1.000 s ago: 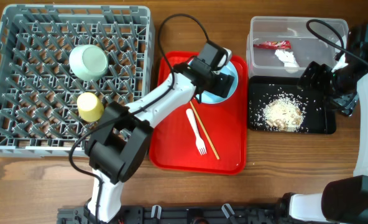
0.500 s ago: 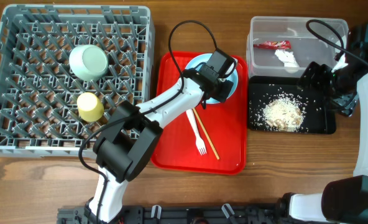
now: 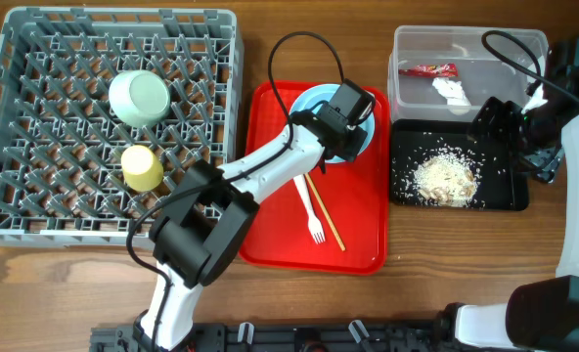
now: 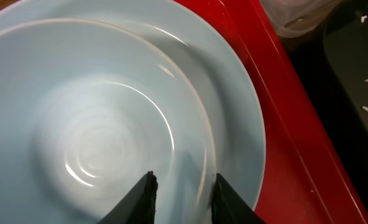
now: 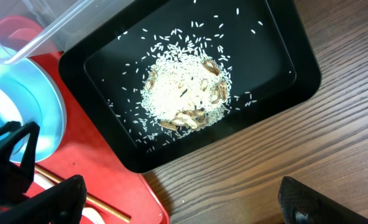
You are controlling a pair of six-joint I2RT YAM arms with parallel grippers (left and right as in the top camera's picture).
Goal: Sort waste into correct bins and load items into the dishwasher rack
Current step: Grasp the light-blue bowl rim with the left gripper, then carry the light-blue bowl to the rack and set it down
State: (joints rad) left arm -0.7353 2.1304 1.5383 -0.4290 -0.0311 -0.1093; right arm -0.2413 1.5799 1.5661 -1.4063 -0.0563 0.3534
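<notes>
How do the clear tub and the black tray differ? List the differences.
The clear tub is see-through with taller walls; the black tray is opaque and shallow. The clear tub holds a red wrapper and a white tissue; the black tray holds a heap of rice crumbs. Both are rectangular, of similar footprint, and sit beside the red tray.

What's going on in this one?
The left gripper is closing on the pale blue bowl, one finger on each side of its rim. The bowl sits on the plate on the red tray, with the fork and chopsticks beside it. The green bowl and yellow cup are in the rack. The wrapper and tissue lie in the clear tub, and the rice is in the black tray. The right gripper hangs open and empty.
</notes>
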